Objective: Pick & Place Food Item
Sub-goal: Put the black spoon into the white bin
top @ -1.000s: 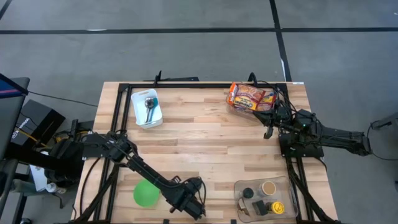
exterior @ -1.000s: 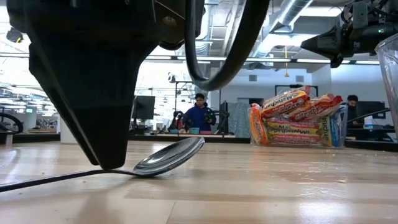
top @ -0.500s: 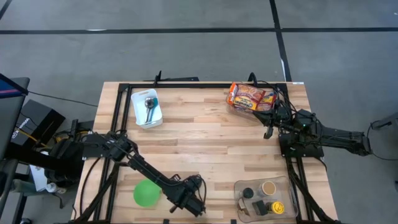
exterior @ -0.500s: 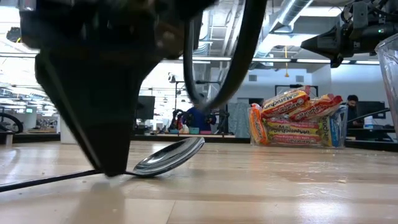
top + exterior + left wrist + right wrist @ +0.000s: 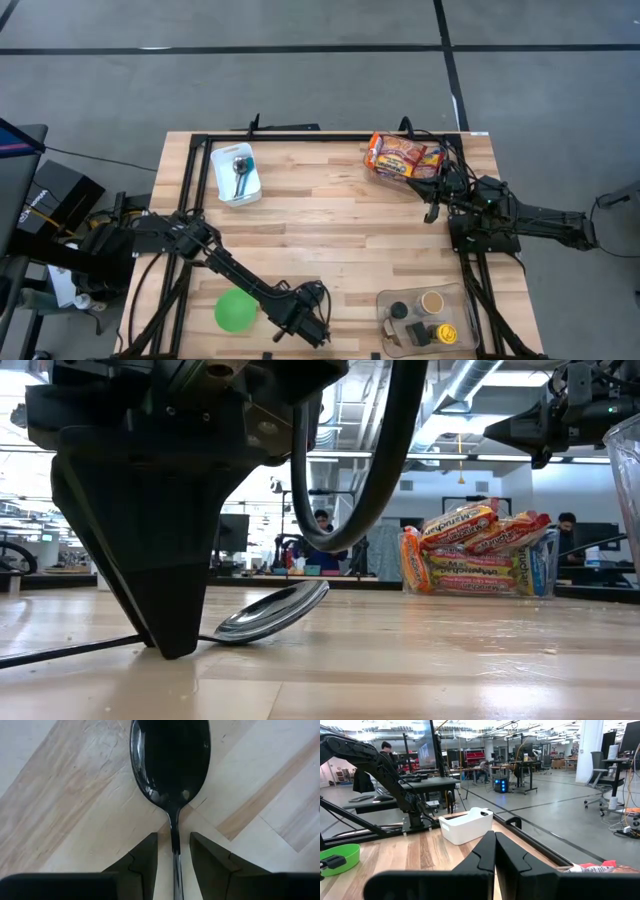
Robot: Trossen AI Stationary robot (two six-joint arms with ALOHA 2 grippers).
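Note:
A metal spoon (image 5: 170, 765) lies flat on the wood near the table's front edge, its bowl (image 5: 272, 610) raised a little off the surface. My left gripper (image 5: 173, 845) points down over it, open, one finger on each side of the thin handle just behind the bowl, with a gap on both sides. In the high view the left gripper (image 5: 312, 325) hides the spoon. A pack of snack packets (image 5: 403, 157) lies at the far right. My right gripper (image 5: 432, 212) waits beside it, above the table, shut and empty.
A green bowl (image 5: 236, 311) sits just left of my left gripper. A clear tub (image 5: 455, 300) with small jars stands at the front right. A white bin (image 5: 225, 185) holding another spoon is at the far left. People stand in the room beyond the table.

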